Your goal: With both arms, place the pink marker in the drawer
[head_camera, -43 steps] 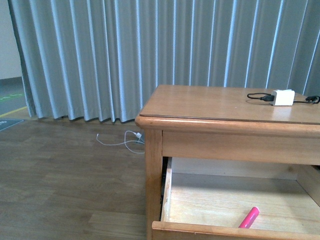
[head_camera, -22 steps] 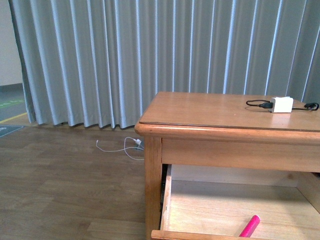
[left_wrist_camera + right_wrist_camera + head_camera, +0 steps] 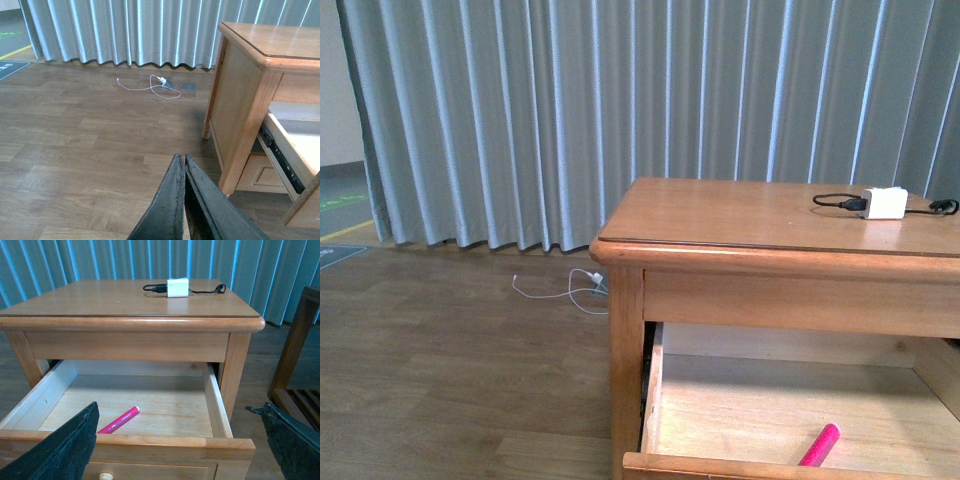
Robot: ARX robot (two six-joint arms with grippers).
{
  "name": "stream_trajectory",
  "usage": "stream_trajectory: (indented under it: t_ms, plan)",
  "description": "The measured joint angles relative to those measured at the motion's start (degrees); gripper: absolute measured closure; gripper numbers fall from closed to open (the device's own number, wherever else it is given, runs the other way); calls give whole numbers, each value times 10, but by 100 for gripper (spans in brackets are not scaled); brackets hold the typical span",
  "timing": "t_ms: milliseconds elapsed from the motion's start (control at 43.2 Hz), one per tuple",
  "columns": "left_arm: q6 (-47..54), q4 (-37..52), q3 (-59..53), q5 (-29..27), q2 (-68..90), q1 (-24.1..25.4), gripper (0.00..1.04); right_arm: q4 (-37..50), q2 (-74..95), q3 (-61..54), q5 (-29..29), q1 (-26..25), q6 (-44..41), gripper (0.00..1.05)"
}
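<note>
The pink marker (image 3: 119,420) lies on the floor of the open wooden drawer (image 3: 150,442), near its front wall; it also shows in the front view (image 3: 819,446) inside the drawer (image 3: 720,467). My right gripper (image 3: 182,437) is wide open and empty, its fingers (image 3: 65,450) spread on either side of the drawer front, just before it. A small pale knob (image 3: 105,476) shows on the drawer front. My left gripper (image 3: 182,165) is shut and empty, held over the wooden floor to the left of the table. Neither arm shows in the front view.
A white charger block (image 3: 883,202) with a black cable lies on the tabletop (image 3: 740,215). A white cable (image 3: 150,86) lies on the floor by the grey curtain. A dark wooden frame (image 3: 295,355) stands beside the table in the right wrist view.
The front view has shifted slightly, so the table sits a little differently in frame. The marker stays in the drawer. Nothing else has visibly moved.
</note>
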Motion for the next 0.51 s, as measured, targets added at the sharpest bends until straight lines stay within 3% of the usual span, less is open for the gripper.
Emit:
stream_trajectory:
  t_ms: [162, 509]
  plan:
    - [0, -82, -8, 0, -80, 0, 101, 0, 0, 0, 0, 0, 0, 9]
    - [1, -84, -15, 0, -109, 0, 101, 0, 0, 0, 0, 0, 0, 9]
